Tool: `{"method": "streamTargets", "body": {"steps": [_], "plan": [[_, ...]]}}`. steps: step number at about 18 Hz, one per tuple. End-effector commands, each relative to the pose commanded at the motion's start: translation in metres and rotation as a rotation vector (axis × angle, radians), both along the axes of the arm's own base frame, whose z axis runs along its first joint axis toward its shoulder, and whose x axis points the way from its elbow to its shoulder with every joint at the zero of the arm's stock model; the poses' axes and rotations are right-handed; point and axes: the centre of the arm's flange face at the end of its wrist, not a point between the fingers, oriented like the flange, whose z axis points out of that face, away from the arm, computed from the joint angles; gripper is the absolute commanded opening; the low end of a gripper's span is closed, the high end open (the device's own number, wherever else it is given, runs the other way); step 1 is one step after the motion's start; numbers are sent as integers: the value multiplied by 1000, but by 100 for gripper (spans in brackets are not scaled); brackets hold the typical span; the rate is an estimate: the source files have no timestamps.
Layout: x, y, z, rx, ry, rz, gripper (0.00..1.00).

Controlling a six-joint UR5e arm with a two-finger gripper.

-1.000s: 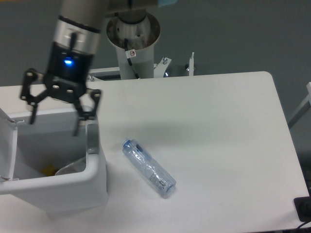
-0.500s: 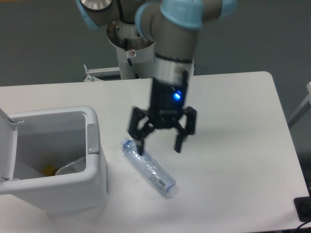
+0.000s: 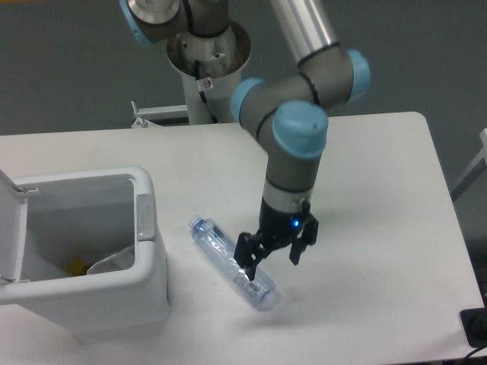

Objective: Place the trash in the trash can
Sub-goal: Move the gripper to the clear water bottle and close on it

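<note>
Bottle (image 3: 231, 261): clear blue-tinted plastic, glossy, crinkled. Bin (image 3: 84, 251): smooth white plastic, slight sheen. Table (image 3: 365, 190): matt white, smooth. Gripper (image 3: 272, 255): matt black fingers. Arm (image 3: 293, 152): grey, satin, with light-blue plastic caps.

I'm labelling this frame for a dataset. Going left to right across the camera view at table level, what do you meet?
trash can → bottle → gripper, open above the bottle's far end

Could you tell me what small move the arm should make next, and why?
Probably shift the open pincer slightly left and lower it astride the bottle. One finger already overlaps the bottle's lower half while the other sits off to its right, so it is not yet centred.
</note>
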Motion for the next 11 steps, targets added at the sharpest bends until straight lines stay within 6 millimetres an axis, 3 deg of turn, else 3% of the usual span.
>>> {"method": "streamTargets", "body": {"steps": [11], "plan": [[11,14,-54,-74,-34,-22,100]]}}
